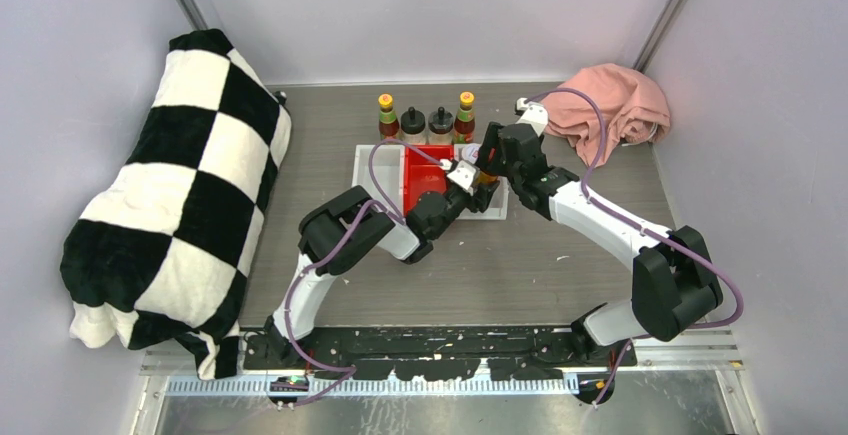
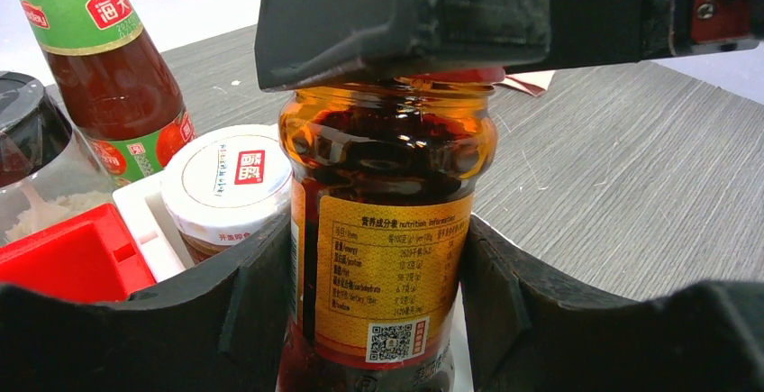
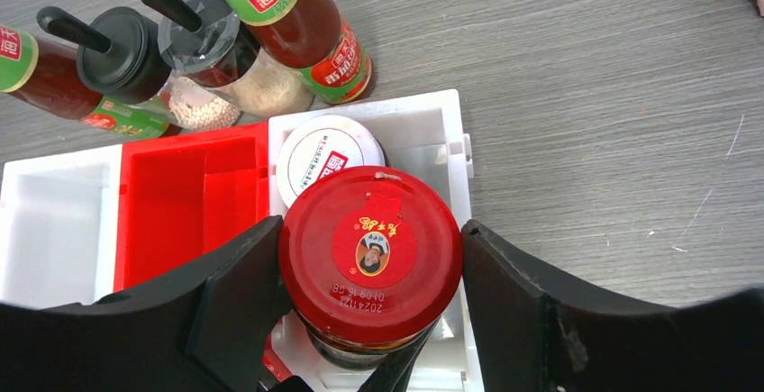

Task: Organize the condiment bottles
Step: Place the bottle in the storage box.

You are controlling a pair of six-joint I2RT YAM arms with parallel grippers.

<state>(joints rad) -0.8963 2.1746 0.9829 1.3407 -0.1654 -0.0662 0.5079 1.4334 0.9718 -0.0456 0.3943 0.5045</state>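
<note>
The squat red-lidded dark jar [image 3: 369, 248] with a yellow label [image 2: 387, 185] is over the right compartment of the white bin [image 3: 455, 140]. My left gripper [image 2: 378, 302] is shut on its body. My right gripper [image 3: 371, 275] is shut on its red lid from above. In the top view both grippers [image 1: 472, 187] [image 1: 483, 170] meet there and hide the jar. I cannot tell whether the jar's base rests in the bin. Two yellow-capped sauce bottles [image 1: 388, 115] [image 1: 465, 115] and two black-lidded shakers [image 1: 413, 125] [image 1: 440, 123] stand in a row behind the bin.
A white-lidded jar [image 3: 324, 153] sits in the same compartment, just behind the held jar. A red bin [image 1: 420, 170] sits in the white bin's middle. A pink cloth [image 1: 610, 105] lies at the back right. A black-and-white checked blanket [image 1: 170, 185] fills the left side.
</note>
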